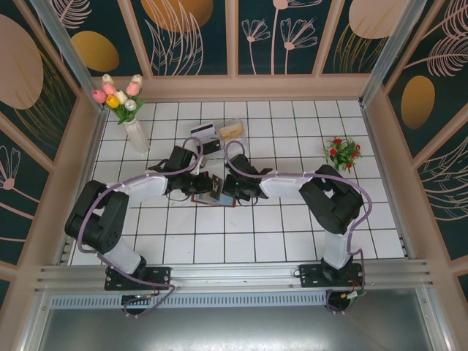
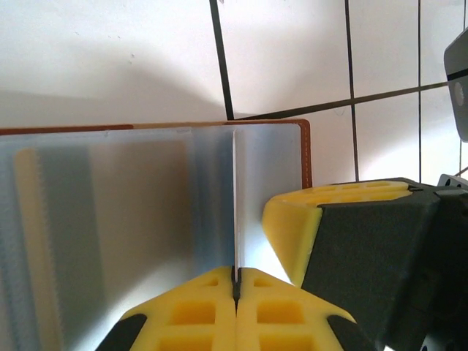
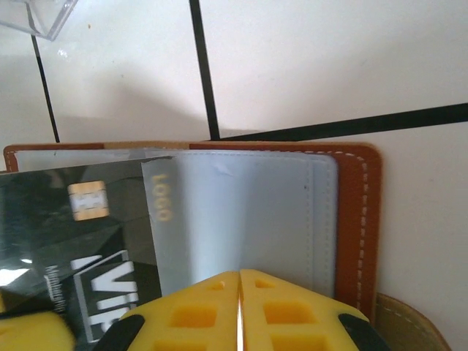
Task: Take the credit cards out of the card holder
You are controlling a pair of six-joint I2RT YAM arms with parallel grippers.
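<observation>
On the surface (image 1: 256, 241), left fingers (image 2: 197, 307) pinched the black card and right fingers (image 3: 197, 311) a card holder (image 3: 351, 205) leaf; opposed pulling could free the card.

Card holder (image 1: 218, 194) mid-table, tray (image 1: 217, 131) behind it, vase (image 1: 136, 135) far left.

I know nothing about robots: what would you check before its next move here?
1. Left gripper shut on a thin sheet: ok.
2. Whether that thin sheet is a card: ok, it is the black card, edge-on.
3. Right gripper shut on the card holder, at its inner page: ok.
4. Black card out of the card holder: not ok, it sits partly in a sleeve.
5. The card holder lies open: ok.
</observation>
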